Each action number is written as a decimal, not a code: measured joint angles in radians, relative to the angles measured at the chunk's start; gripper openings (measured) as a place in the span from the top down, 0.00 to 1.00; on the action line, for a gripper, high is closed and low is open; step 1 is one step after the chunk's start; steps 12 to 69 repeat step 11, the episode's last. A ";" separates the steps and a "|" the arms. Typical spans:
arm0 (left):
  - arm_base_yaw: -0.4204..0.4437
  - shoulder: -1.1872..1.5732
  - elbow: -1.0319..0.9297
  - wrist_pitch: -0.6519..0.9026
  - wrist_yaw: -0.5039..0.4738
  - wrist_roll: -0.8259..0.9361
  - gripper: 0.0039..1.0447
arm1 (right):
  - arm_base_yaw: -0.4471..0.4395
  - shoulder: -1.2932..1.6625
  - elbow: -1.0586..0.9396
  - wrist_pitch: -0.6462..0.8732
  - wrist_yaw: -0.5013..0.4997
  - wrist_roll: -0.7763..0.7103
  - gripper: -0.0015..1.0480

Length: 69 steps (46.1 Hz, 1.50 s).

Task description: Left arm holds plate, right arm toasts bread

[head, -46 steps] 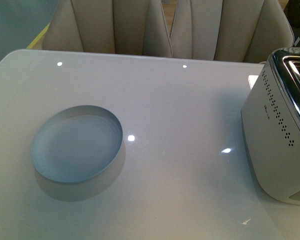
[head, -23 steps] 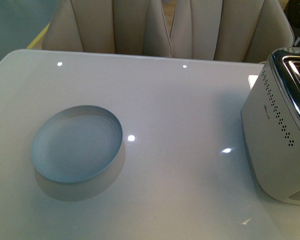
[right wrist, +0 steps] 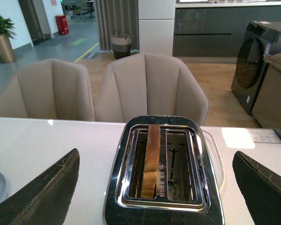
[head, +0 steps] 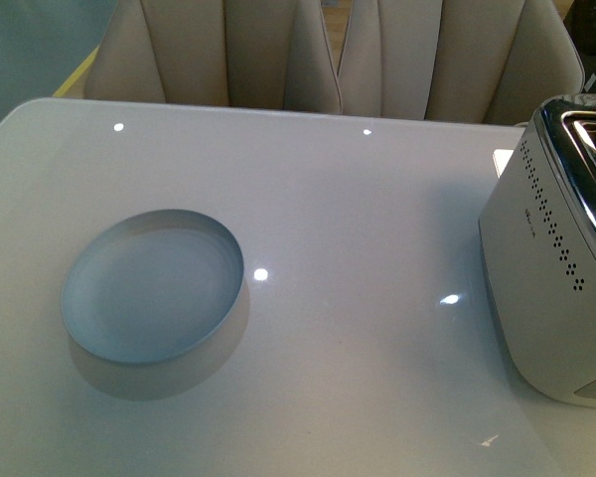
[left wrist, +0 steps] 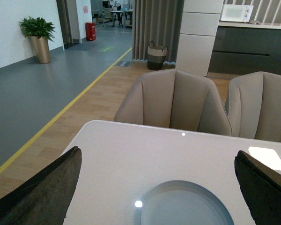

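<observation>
on the table (head: 377,219) sits the plate (head: 151,288), bread (right wrist: 152,161) upright in the toaster (right wrist: 164,187).

Showroom-like kitchen: dark cabinets (right wrist: 210,28), washing machine (right wrist: 257,65), dining chairs (right wrist: 150,89).

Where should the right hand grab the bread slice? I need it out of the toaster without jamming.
Grip the top crust edge of the bread slice, coming straight down from above. It stands upright on edge in one slot of the toaster, so only that upper edge is exposed; probably put one finger on each broad face, the right hand opened wide.
</observation>
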 joint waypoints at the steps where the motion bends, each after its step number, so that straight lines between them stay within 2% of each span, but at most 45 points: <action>1: 0.000 0.000 0.000 0.000 0.000 0.000 0.07 | 0.000 0.000 0.000 0.000 0.000 0.000 0.08; 69: 0.000 0.000 0.000 0.000 0.000 0.000 0.07 | 0.000 0.000 0.000 0.000 0.000 0.000 0.08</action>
